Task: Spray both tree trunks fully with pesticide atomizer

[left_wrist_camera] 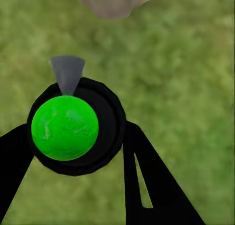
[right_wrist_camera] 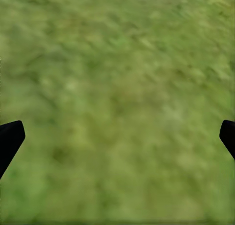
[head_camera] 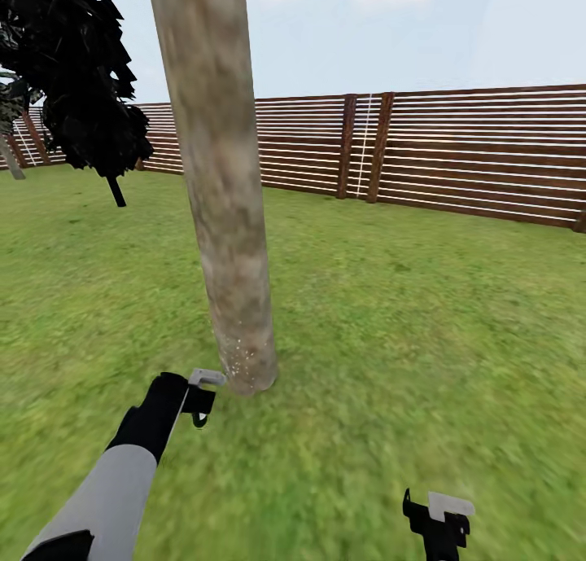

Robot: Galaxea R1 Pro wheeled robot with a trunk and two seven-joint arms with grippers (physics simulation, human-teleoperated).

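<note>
Two grippers, head view: left gripper (head_camera: 200, 400) beside the base of one tree trunk (head_camera: 221, 178), right gripper (head_camera: 439, 519) low over grass (head_camera: 423, 317); one fence (head_camera: 480, 150), one black-leaved tree (head_camera: 77, 72).
Left wrist view: fingers (left_wrist_camera: 147, 181) clamped on one pesticide atomizer (left_wrist_camera: 73, 127), green-topped.
Right wrist view: fingertips (right_wrist_camera: 10, 139) spread wide, holding nothing.
</note>
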